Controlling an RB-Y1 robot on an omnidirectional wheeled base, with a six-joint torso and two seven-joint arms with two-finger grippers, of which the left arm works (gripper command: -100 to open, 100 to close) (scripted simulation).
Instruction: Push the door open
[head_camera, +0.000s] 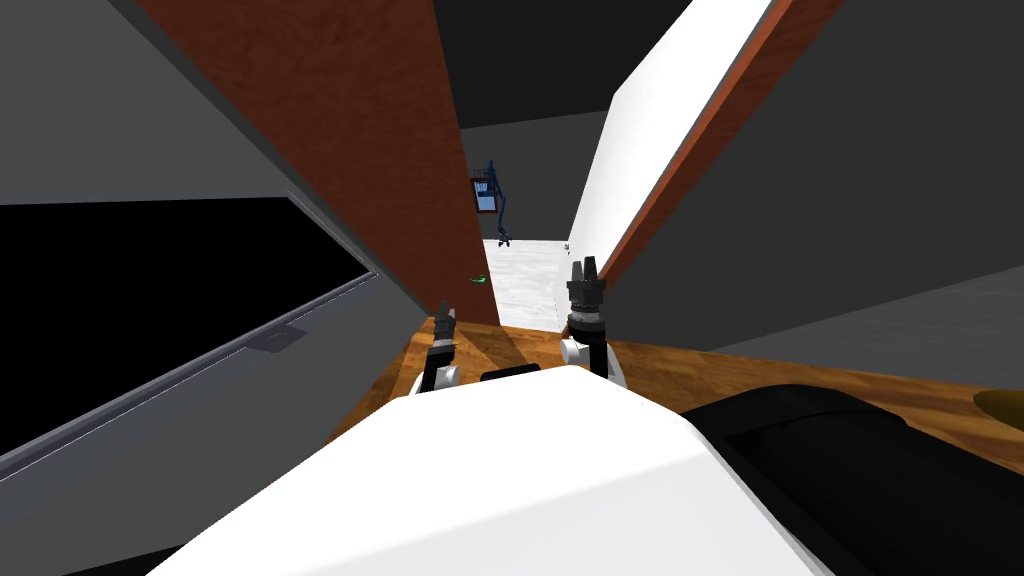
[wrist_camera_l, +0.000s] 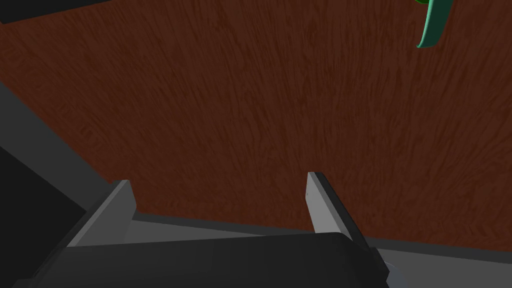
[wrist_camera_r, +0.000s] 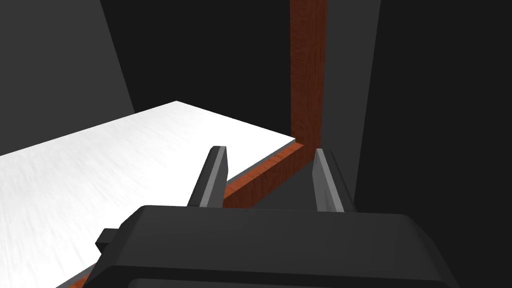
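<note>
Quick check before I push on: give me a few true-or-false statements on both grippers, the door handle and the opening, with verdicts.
1. The left gripper is open and faces the brown door. True.
2. The door's handle is red. False: it is green.
3. The right gripper is shut on the handle. False: its fingers stand apart with nothing between them, pointing at the brown frame.
4. Past the door's edge, a white floor shows. True.

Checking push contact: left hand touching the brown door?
Cannot tell. Left wrist view: the left hand stands open before the brown door; neither contact nor gap shows.
</note>
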